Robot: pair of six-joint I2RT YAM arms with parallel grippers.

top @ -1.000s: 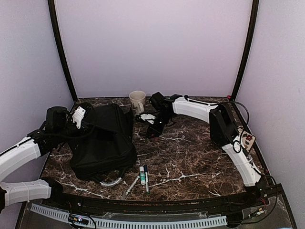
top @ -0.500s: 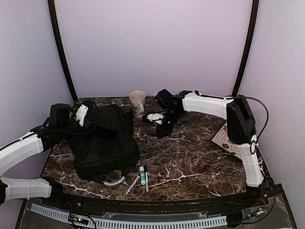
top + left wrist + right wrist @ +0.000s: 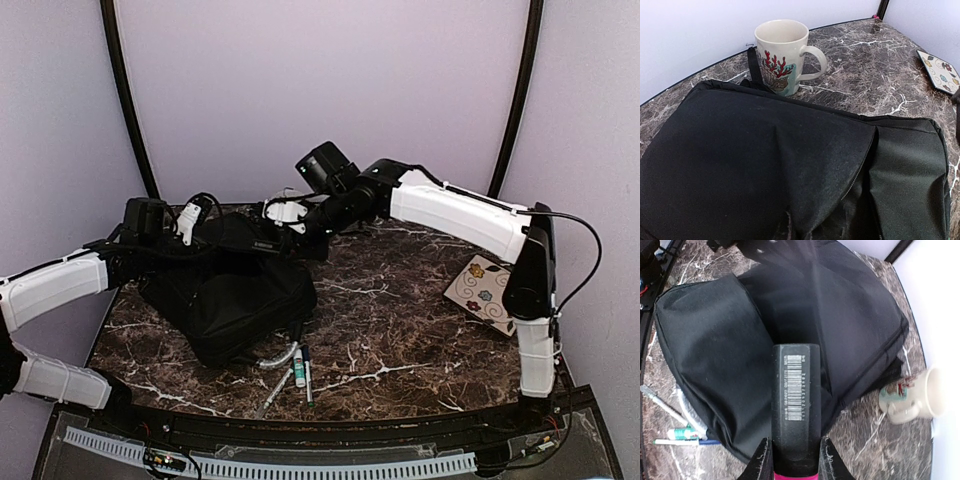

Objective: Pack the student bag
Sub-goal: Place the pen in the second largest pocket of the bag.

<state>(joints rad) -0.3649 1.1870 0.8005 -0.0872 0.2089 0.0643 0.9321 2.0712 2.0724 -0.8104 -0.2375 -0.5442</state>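
Observation:
The student bag is a large black soft bag at the left of the table, and it fills the left wrist view. My left gripper is at the bag's far upper edge. Its fingers are hidden, and black fabric bunches to a pinch at the bottom of its view. My right gripper is shut on a black block with a barcode label and a pink base. It holds the block in the air above the bag, near the far edge in the top view.
A cream mug with a coral print stands just behind the bag, and also shows in the right wrist view. Several pens lie by the bag's near edge. A flower-patterned card lies at the right.
My right arm has lifted the black block off the table and carried it left over the bag. My left gripper has pulled the bag's far edge to the right, and the bag has shifted right.

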